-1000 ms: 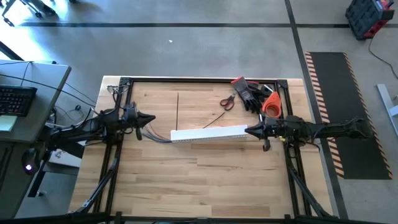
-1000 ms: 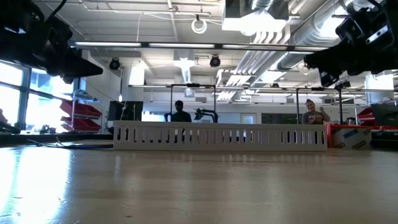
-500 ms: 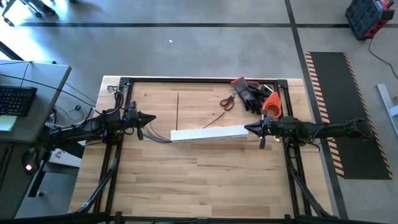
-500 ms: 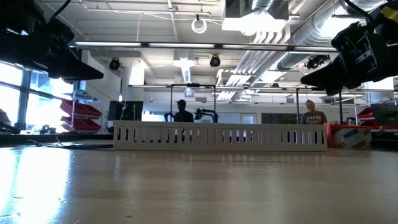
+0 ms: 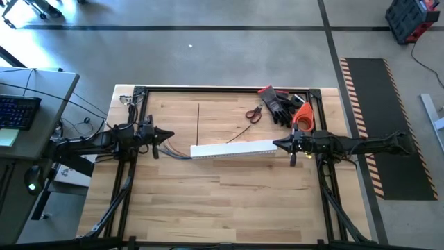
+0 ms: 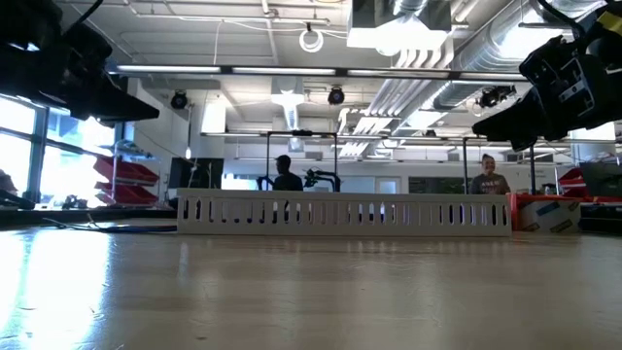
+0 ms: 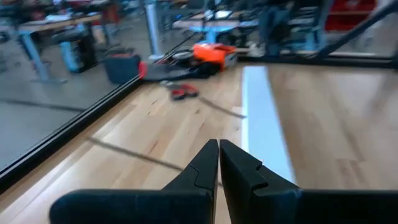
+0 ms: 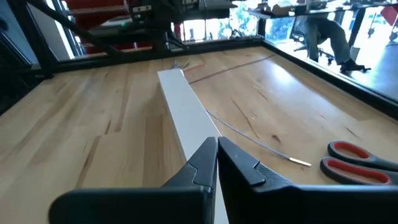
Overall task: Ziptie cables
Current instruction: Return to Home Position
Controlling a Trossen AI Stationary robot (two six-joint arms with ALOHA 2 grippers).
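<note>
My left end effector (image 5: 168, 133), pinched closed and empty, hangs at the tabletop's (image 5: 208, 201) left. The cables (image 5: 177, 152) poke from the left end of the covered white duct (image 5: 232, 149); the rest is hidden inside. My right end effector (image 5: 277, 144), closed and empty, is by the duct's right end.

1. There was one white slotted plastic duct (image 5: 232, 149).
2. One bunch of thin grey and dark cables (image 5: 177, 152) showed.
3. One pair of red-handled scissors (image 5: 254, 114) lay there.
4. Two dark two-finger grippers were counted: left gripper (image 5: 169, 133), right gripper (image 5: 276, 145).
5. Two people (image 6: 284, 173) (image 6: 489, 179) stood behind.
</note>
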